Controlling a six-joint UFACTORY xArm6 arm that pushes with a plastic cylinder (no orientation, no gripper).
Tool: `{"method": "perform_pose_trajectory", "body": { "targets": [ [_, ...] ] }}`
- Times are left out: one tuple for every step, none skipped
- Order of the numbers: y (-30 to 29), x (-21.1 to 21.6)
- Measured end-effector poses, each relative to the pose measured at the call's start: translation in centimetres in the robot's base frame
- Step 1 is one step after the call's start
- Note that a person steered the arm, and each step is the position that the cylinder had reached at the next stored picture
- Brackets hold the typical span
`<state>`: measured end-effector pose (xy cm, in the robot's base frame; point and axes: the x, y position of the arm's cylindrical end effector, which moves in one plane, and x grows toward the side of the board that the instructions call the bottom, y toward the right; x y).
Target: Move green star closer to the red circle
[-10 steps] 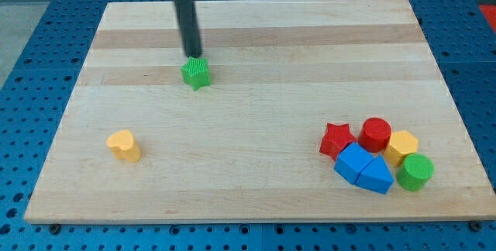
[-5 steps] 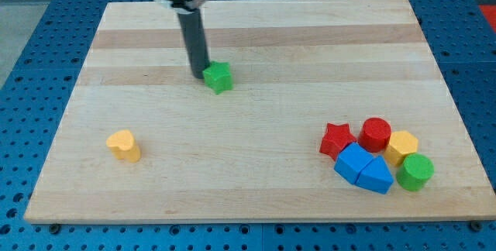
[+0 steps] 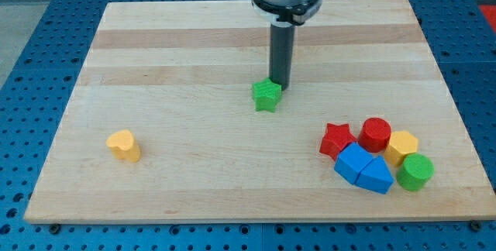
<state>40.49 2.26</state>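
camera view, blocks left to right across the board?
yellow block → green star, with my tip at its upper right → red star → red circle → yellow hexagon → green cylinder

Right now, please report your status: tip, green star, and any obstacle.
My tip against green star, at its upper right. Red circle far off, lower right. Red star sits beside it, partly in the way.

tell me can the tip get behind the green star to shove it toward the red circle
Probably yes. My tip already sits against the green star at its upper right, and bare board lies all round the star. The red circle is toward the view's lower right, so the tip should swing to the star's upper left.
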Motion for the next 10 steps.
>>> {"method": "perform_pose_trajectory", "body": {
  "targets": [
    [-3.0, -1.2],
    [-6.0, -1.2],
    [-7.7, 0.1],
    [-7.3, 1.9],
    [-6.2, 2.8],
    [-5.8, 2.9],
    [-3.4, 3.5],
    [-1.7, 3.4],
    [-1.4, 3.4],
    [0.1, 3.4]
  ]
}}
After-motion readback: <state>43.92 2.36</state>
